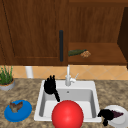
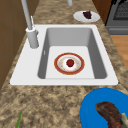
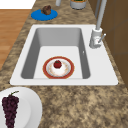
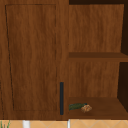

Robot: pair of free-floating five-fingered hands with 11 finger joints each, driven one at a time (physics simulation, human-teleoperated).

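Left hand [image 1: 50,85] up over the sink's [image 1: 40,105] back-left corner, fingers straight and spread, holding nothing, faucet [image 1: 68,76] just to its right. Right hand [image 1: 107,114] low at the white plate [image 1: 121,120] with grapes [image 1: 117,114], fingers seemingly curled at the bunch, though hard to tell. Red ball [image 1: 67,114] at the sink's front.

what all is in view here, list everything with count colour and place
sink: 1, white, set in the counter
faucet: 1, grey, behind the basin
plate: 1, red-rimmed, in the basin, a small red fruit on it
blue plate: 1, left counter, brown food on it
white plate: 1, right counter, dark grapes on it
potted plant: 1, green, far left
red ball: 1, front of sink
cabinet shelf: green vegetable and brown item
left hand: black, over sink's left
right hand: black, at white plate
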